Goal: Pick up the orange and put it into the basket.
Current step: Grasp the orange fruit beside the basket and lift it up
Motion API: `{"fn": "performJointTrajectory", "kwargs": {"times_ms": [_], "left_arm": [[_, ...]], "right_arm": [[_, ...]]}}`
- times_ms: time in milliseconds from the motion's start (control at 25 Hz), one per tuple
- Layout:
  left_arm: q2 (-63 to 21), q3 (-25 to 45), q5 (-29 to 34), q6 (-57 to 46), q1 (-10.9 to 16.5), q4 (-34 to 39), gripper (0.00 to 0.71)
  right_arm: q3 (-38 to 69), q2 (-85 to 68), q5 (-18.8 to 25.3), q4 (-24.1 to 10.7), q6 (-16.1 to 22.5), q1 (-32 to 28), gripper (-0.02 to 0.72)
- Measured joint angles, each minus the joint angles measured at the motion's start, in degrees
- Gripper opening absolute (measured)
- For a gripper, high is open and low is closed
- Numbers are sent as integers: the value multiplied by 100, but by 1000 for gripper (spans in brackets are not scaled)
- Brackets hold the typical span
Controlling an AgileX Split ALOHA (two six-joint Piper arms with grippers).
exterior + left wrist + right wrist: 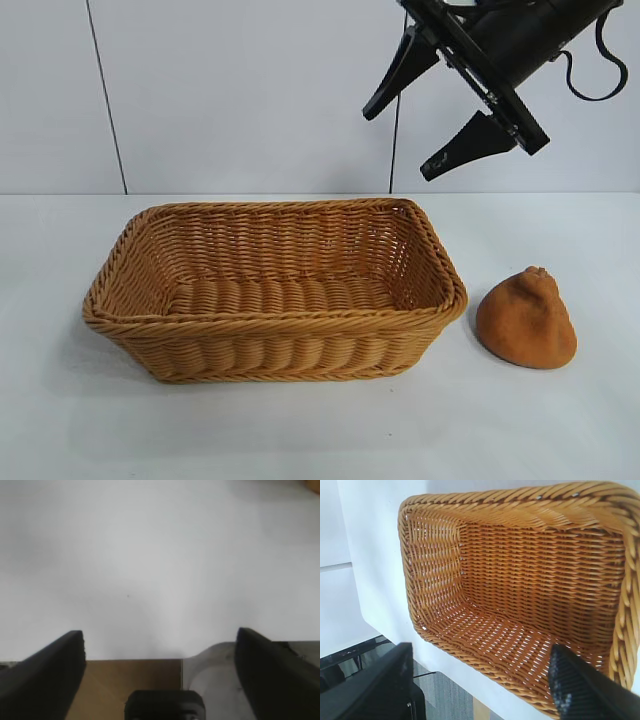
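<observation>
The orange (527, 320), a dull brownish-orange lump with a pointed top, sits on the white table just right of the basket (270, 318), a little apart from it. The wicker basket stands mid-table with nothing inside. My right gripper (397, 145) hangs high above the basket's far right corner, open and holding nothing. In the right wrist view its fingers (481, 650) frame the basket's inside and rim (520, 502). My left gripper (159, 635) is out of the exterior view. Its own view shows it open over bare white table.
The white table (300, 430) spreads wide in front of and to the left of the basket. A pale panelled wall (250, 90) stands behind. In the left wrist view the table's edge (130, 658) shows, with brown floor beyond it.
</observation>
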Motion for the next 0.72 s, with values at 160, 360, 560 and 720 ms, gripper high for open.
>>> {"fn": "performJointTrajectory", "kwargs": {"times_ms": [160,360,560,720], "left_arm": [[-1462,911,-513,0,0,-96,582],[-3053,1520,-750,0,0,-167,582],[-4007,1550,-802,0,0,-300,582],[-4570,1554,-807,0,0,-331,582]], "right_arm": [[0,0,0,0,0,0,517],[-97,-164,0,-24,-53,0,517],[-438,-575,0,-656,-59,0,517],[-531,-949,11,-1868,217,0,517]]}}
